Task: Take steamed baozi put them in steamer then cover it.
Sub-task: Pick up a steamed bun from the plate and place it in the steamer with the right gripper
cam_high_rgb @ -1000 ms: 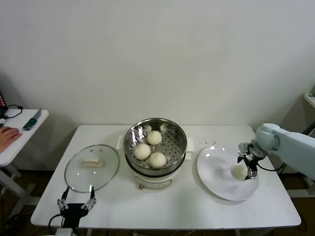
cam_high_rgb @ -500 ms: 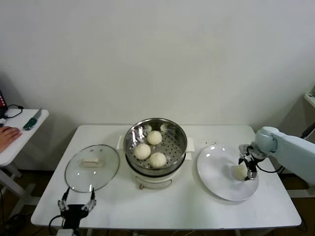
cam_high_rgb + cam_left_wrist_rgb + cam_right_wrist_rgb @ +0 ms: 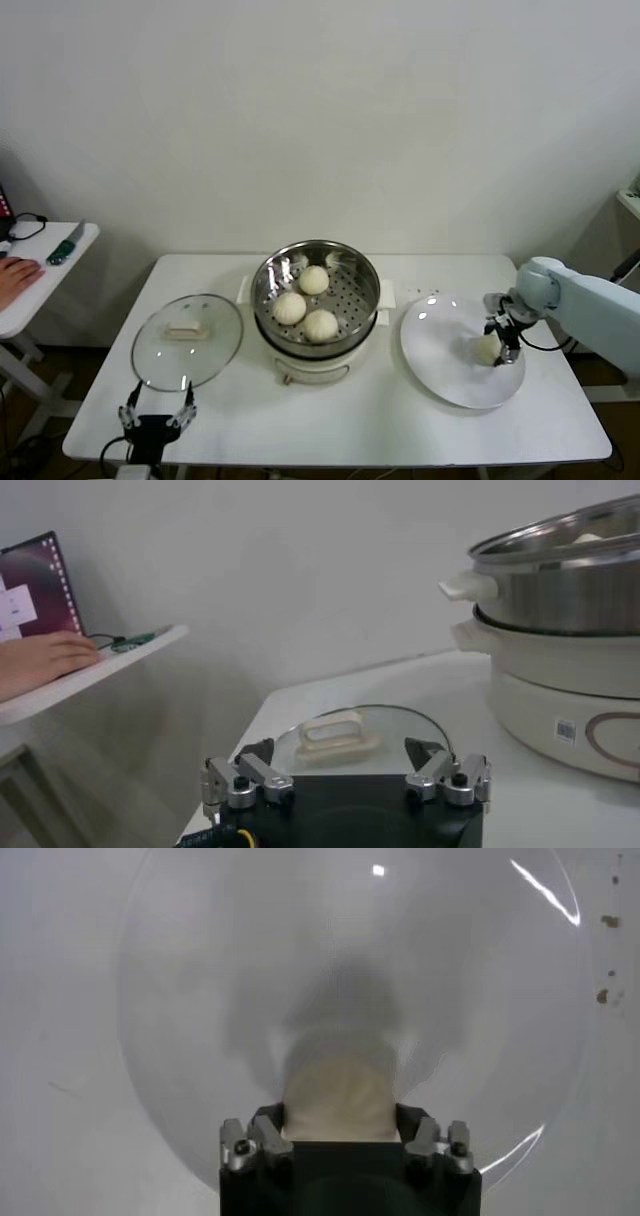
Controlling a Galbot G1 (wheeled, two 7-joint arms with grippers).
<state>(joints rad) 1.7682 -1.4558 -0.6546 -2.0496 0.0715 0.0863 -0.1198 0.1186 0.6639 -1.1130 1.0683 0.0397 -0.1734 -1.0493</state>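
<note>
**Last bun in the tool, steamer off to the left**

Now we count four steamed baozi in all: three already sit on the perforated tray of the steamer [image 3: 316, 296], and the fourth baozi [image 3: 487, 349] lies on the white plate [image 3: 440, 360] at the right side of the desk [image 3: 400, 425]. Our right tool [image 3: 505, 340] is down over that bun with its jaws closed in against the bun's sides; in the right wrist view the bun [image 3: 338, 1088] fills the gap between the two jaws, so we judge it grasped, though not yet lifted off the plate.

What the coming move turns on, as we read it, is direction: the steamer stands at the middle of the desk, to the left of the plate and just beside it, and its rim rises above the plate. We would expect the bun to need a lift first, then a carry leftward over the rim. The open patch of tray on the right half looks like the natural spot.

We count one cover [image 3: 187, 341], lying flat on the desk left of the steamer, handle up. Our left tool [image 3: 156, 414] hangs released at the near edge of the desk, just before the cover, and is the nearer arm for it.
</note>
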